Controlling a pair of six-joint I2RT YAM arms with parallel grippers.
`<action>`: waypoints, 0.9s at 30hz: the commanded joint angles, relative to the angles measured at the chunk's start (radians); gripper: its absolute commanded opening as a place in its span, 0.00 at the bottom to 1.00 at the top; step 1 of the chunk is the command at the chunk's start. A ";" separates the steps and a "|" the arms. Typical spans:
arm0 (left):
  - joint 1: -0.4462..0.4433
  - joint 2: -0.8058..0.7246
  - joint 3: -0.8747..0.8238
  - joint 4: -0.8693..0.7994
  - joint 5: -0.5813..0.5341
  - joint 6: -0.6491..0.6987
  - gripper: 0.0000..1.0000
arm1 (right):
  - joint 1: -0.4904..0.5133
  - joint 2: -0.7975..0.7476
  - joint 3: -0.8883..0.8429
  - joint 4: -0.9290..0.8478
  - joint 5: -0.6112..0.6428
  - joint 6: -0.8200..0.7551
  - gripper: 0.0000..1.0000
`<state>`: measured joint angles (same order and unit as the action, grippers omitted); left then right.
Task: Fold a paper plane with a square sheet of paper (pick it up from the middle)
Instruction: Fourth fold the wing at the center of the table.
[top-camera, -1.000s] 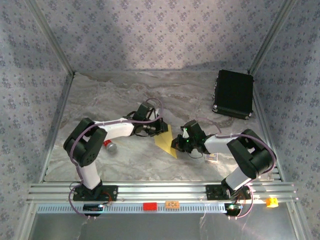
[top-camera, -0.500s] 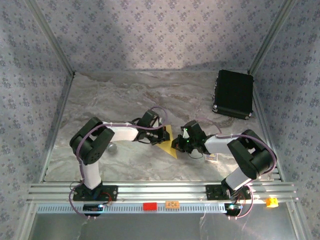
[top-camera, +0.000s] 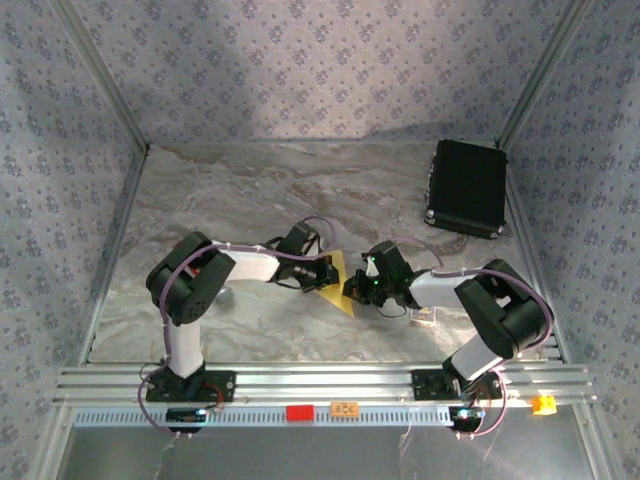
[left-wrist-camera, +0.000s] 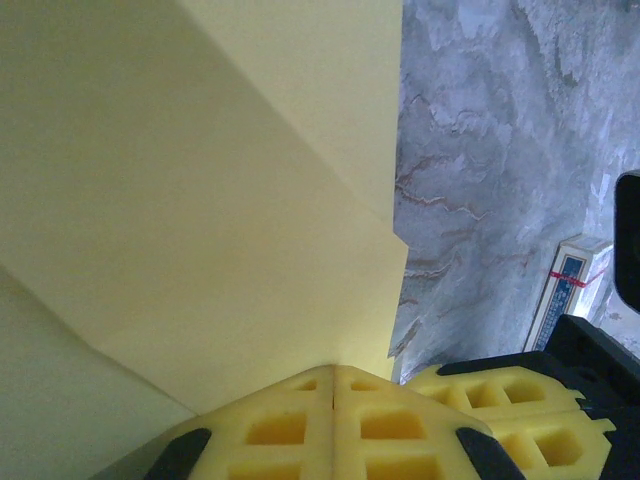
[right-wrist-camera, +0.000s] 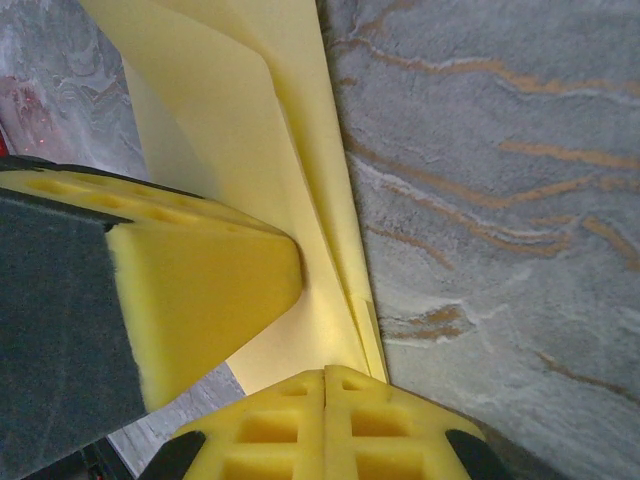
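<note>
My left gripper (left-wrist-camera: 333, 372) and right gripper (right-wrist-camera: 325, 376) each pinched the thin yellow creased square sheet of paper (top-camera: 339, 296) between them, mid-table. Had I pulled unevenly, I judged it could tear or crease crookedly.

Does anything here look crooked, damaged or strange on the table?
Only the square sheet of paper: its folded layers lie staggered along one edge, not flush. No tear shows, and nothing is spilled.
</note>
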<state>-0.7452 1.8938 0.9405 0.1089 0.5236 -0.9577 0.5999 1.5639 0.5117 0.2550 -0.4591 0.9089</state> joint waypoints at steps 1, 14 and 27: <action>0.038 0.031 0.024 -0.052 -0.062 0.025 0.03 | -0.003 0.016 -0.042 -0.118 0.046 -0.009 0.01; 0.097 0.037 0.035 -0.022 -0.042 0.042 0.04 | -0.003 0.016 -0.054 -0.115 0.045 -0.015 0.01; 0.163 0.071 0.088 -0.081 -0.054 0.081 0.04 | -0.003 0.016 -0.053 -0.115 0.039 -0.020 0.01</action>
<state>-0.6212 1.9339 1.0008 0.0696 0.5617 -0.9127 0.5999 1.5623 0.5018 0.2741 -0.4583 0.9085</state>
